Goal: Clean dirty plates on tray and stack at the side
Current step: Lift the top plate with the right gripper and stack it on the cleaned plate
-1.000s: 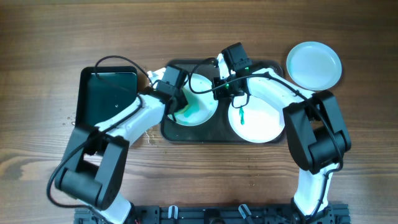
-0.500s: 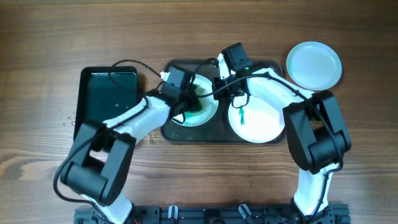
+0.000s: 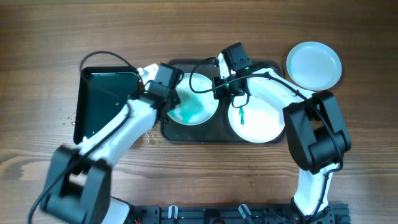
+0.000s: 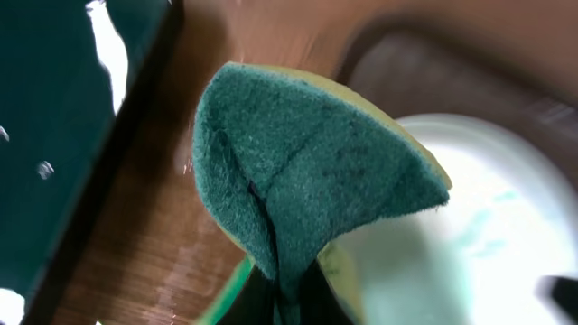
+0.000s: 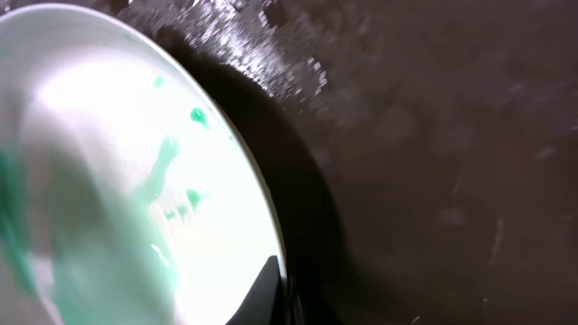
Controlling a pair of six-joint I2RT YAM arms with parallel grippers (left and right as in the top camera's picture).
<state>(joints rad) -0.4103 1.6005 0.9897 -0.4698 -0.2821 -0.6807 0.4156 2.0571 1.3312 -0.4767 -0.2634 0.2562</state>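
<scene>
The dark tray holds two plates. The left plate has a wide green smear and shows in the left wrist view and the right wrist view. My left gripper is shut on a green sponge, which hangs over that plate's left edge. My right gripper is shut on the plate's right rim. The right plate has a green smear. A third, clean plate lies on the table to the right of the tray.
A smaller glossy black tray stands left of the dark tray and shows in the left wrist view. Cables loop above both arms. Bare wooden table lies in front.
My left gripper has drawn the sponge left, from over the left plate to its left edge, uncovering a broad green smear. The right gripper and the other plates have not moved.
</scene>
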